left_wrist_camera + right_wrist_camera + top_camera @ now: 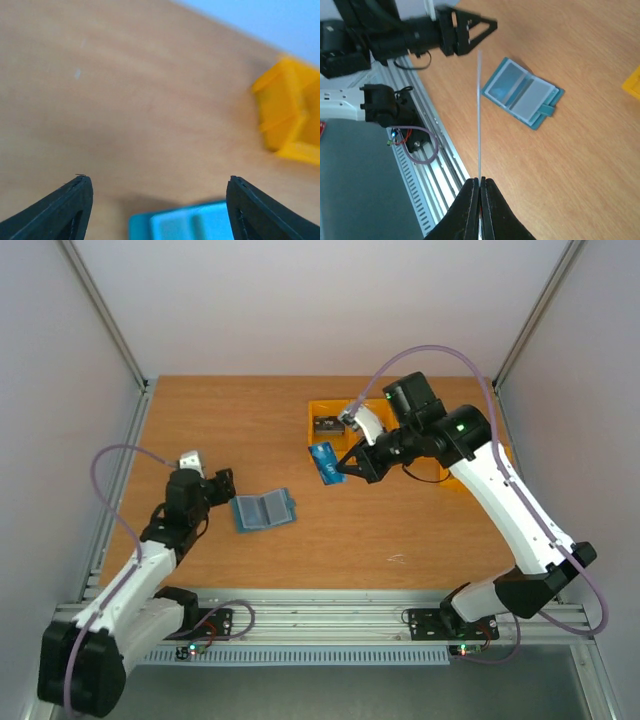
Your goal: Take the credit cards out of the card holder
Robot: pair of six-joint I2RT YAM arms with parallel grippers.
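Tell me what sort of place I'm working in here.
Probably a lab robot cell, not a home: a wooden table boxed in by plain white panels, with the left arm and right arm bolted to an aluminium rail.

Left hand (159,178) hangs low, fingers spread wide; right hand (480,181), held higher, is clamped tight.
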